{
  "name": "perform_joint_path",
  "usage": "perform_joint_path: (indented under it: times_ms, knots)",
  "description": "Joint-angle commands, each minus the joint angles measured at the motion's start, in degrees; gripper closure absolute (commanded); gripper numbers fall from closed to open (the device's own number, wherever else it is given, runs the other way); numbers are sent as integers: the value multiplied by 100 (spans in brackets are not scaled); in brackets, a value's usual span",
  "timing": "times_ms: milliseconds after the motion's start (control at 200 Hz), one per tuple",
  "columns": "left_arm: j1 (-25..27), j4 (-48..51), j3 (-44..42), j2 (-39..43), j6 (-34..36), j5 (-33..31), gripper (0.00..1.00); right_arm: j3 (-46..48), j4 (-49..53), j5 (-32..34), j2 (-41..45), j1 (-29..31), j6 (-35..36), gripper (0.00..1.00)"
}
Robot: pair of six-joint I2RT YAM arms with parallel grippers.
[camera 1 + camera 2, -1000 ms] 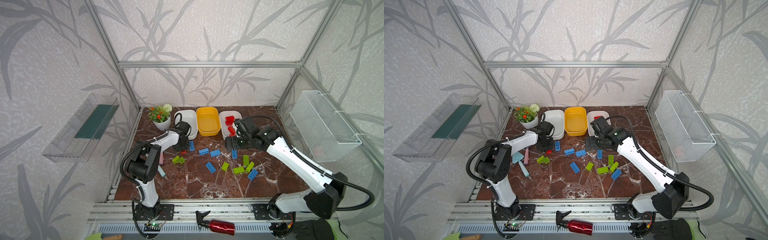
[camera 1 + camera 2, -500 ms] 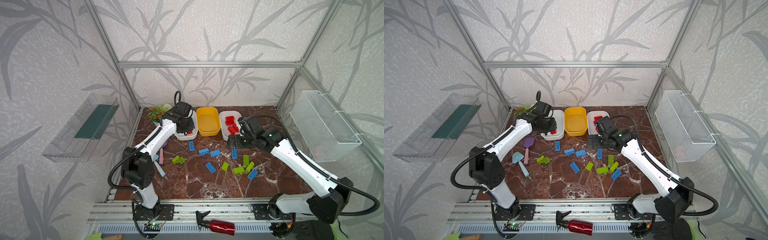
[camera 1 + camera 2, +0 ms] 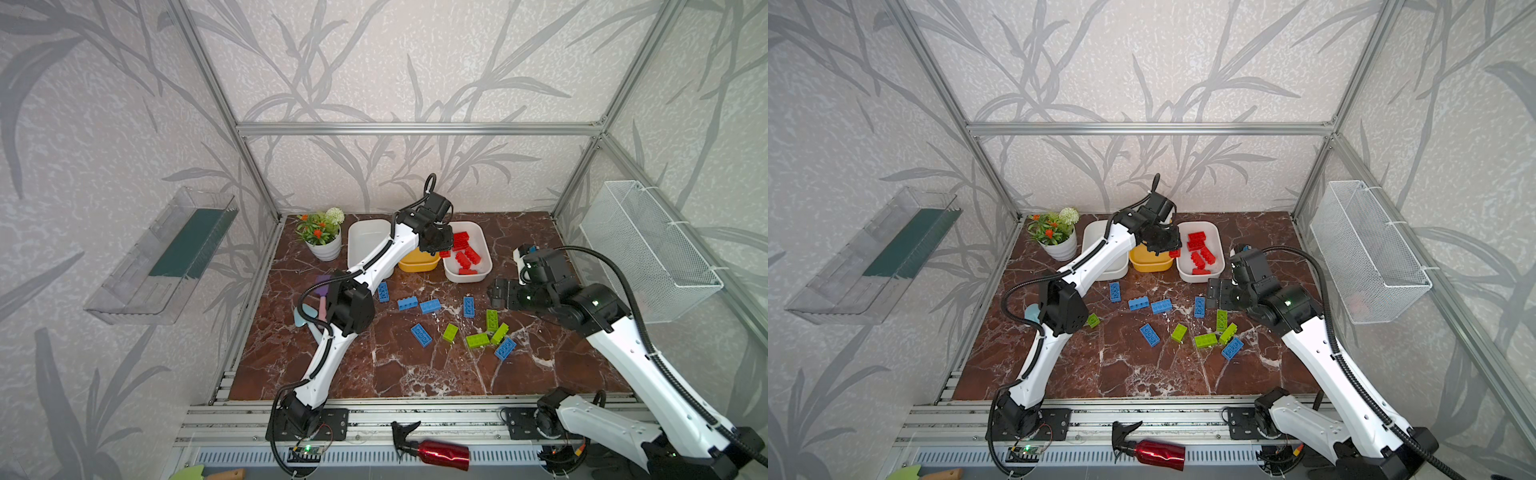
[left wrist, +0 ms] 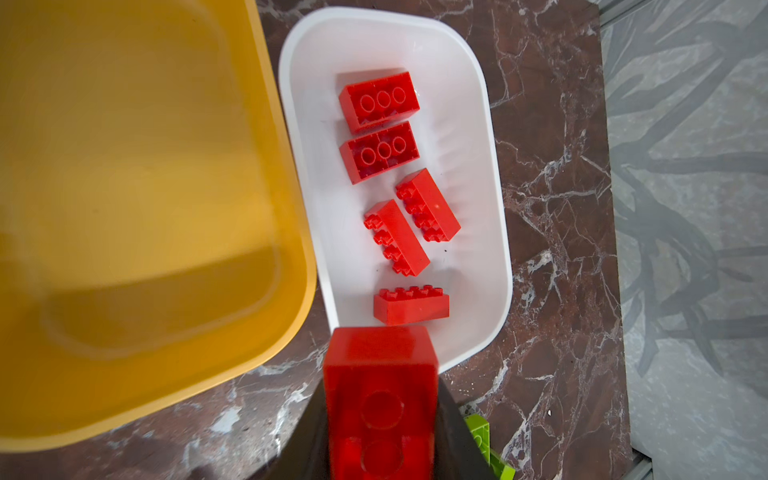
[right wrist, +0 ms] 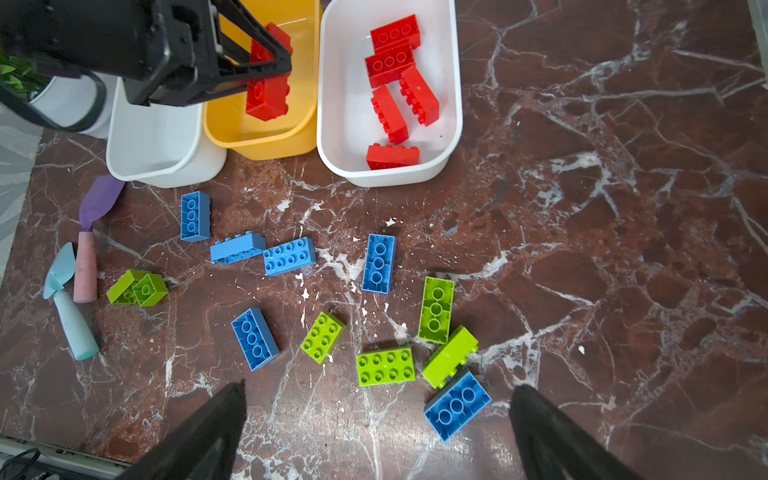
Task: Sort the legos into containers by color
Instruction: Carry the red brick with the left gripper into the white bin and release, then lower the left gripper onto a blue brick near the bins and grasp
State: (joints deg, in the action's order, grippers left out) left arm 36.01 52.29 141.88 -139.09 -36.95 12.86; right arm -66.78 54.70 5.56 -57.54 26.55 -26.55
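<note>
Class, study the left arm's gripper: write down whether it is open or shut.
Shut. The left gripper clamps a red brick; in the left wrist view its dark fingers press both sides.

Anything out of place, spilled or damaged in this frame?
Nothing looks spilled or damaged. The only strays are a purple-and-pink toy spade and a teal toy trowel. They lie flat on the marble table just in front of the left white tub, and they are not bricks to sort.

Bright, even light, soft shadows; both top views bow at the edges; the yellow tub (image 4: 137, 187) blurs close up
</note>
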Motion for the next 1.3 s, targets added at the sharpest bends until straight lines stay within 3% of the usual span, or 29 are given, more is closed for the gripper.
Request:
perform_joint_path:
  times_ms: [0,310,485,535,615,655,705,870,1070,1160,1294]
  knots:
    - [-20,90,295,-182,-277,310,80,145,319,102,314,-66,-5,1]
    - [144,-486,348,-591,-514,232,79,583,603,70,1039,-203,128,1]
    - [148,-616,949,-986,-502,295,77,575,727,79,1164,-205,-132,1]
    - [140,-786,992,-1063,-536,384,68,542,743,160,1154,-203,-250,1]
    - [121,-799,1211,-1191,-596,533,32,241,905,136,981,-203,-420,1]
    - [118,-773,1293,-1224,-582,555,21,68,960,66,892,-208,-414,1]
    - [116,-768,1288,-1179,-523,502,15,-74,1005,89,815,-200,-396,1]
    - [35,-492,1132,-744,-297,570,14,-581,1372,414,523,-196,-323,1]
    - [-57,-71,-451,653,187,-73,15,-592,1225,315,365,-145,-623,1]
    - [-129,-304,-1807,1503,178,-359,15,-623,1147,444,164,94,-765,1]
    - [-507,-1066,-3982,2752,-251,-285,15,-935,1131,952,-478,808,-954,1]
